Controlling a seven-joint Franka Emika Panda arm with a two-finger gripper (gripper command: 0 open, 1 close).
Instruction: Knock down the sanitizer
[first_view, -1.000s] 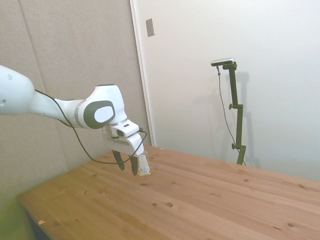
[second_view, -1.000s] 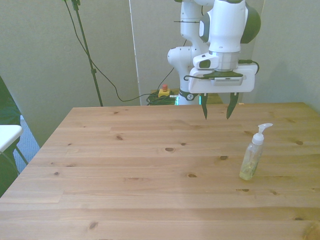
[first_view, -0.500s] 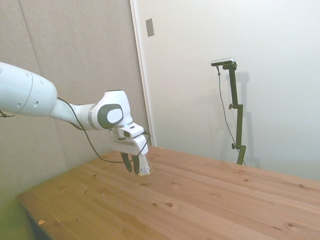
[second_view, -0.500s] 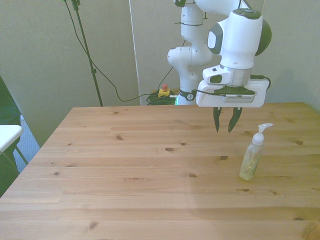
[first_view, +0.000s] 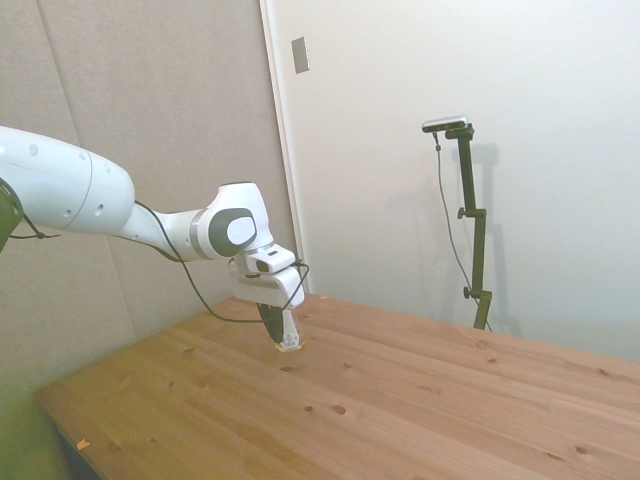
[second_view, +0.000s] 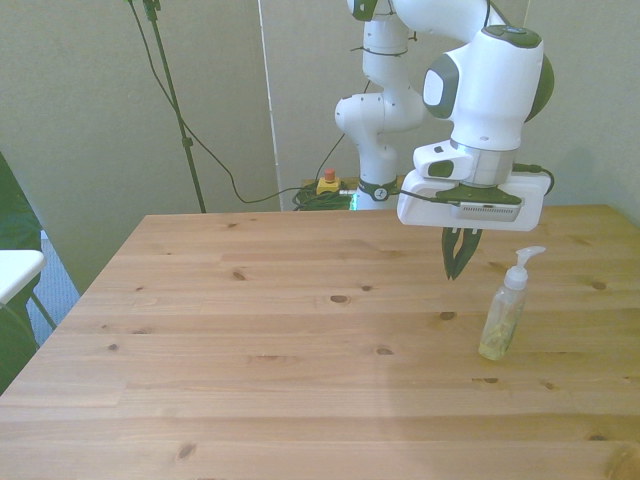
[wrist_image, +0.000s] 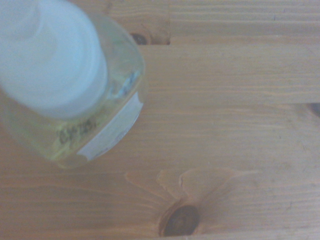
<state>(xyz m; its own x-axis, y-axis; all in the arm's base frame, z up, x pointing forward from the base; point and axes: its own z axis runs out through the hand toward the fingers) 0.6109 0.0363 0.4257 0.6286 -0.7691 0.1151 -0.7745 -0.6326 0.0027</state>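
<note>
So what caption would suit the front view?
Robot hand, fingers together, hovers beside an upright sanitizer on the table.

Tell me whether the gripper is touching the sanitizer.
Apart. In the front view, bare table shows between the shut gripper and the upright sanitizer, which stands toward the front view's right.

you are looking at a pale wooden table (second_view: 250, 340) made of long knotted planks, seen close in the wrist view as bare boards (wrist_image: 225, 125) with a dark knot (wrist_image: 181, 220). in the side view a grey-beige fabric panel (first_view: 150, 110) meets a plain white wall (first_view: 400, 150) carrying a small grey plate (first_view: 300, 54). in the front view a greenish-grey wall (second_view: 90, 110) stands behind, black cables (second_view: 215, 165) trail down it, and a white seat edge (second_view: 15, 270) shows at the front view's left. the light is soft and even.
</note>
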